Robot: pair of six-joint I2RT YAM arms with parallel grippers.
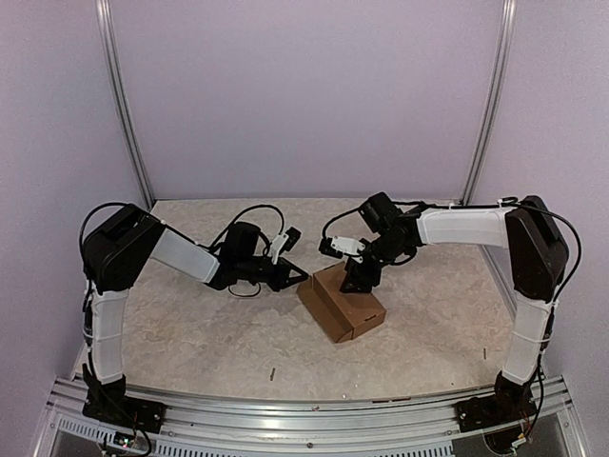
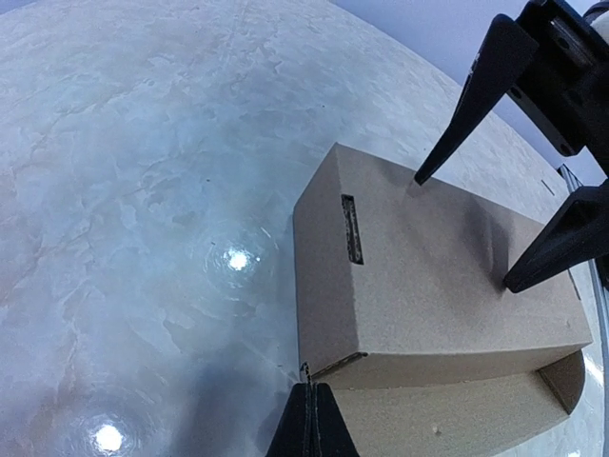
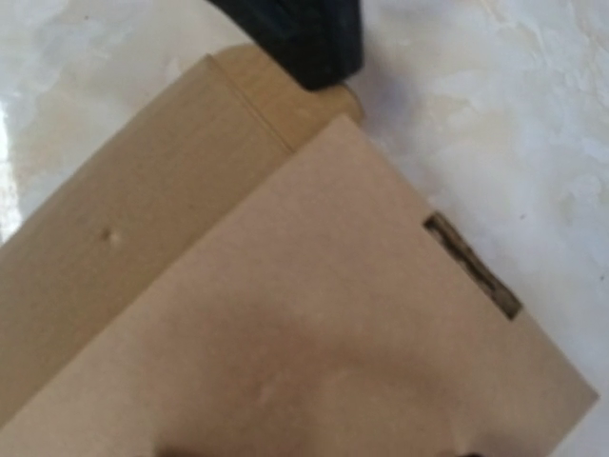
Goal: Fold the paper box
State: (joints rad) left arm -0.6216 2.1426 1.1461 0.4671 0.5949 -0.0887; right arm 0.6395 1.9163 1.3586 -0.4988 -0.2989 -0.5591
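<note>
The paper box (image 1: 341, 303) is a brown cardboard box lying on the table with its lid down. A slot (image 2: 351, 228) is cut near the lid's left edge. A front panel with a rounded tab (image 2: 567, 379) sticks out below the lid. My left gripper (image 2: 312, 392) is shut, with nothing between its fingers, and its tip touches the box's far left corner. My right gripper (image 2: 464, 231) is open, and both its fingertips (image 2: 420, 177) rest on the lid. In the right wrist view the lid (image 3: 314, 324) fills the frame and the left gripper's black tip (image 3: 304, 38) shows at the top.
The box sits on a pale marbled tabletop (image 1: 209, 324) between the two arms. Purple walls with metal posts (image 1: 124, 114) close off the back and sides. A metal rail (image 1: 304, 414) runs along the near edge.
</note>
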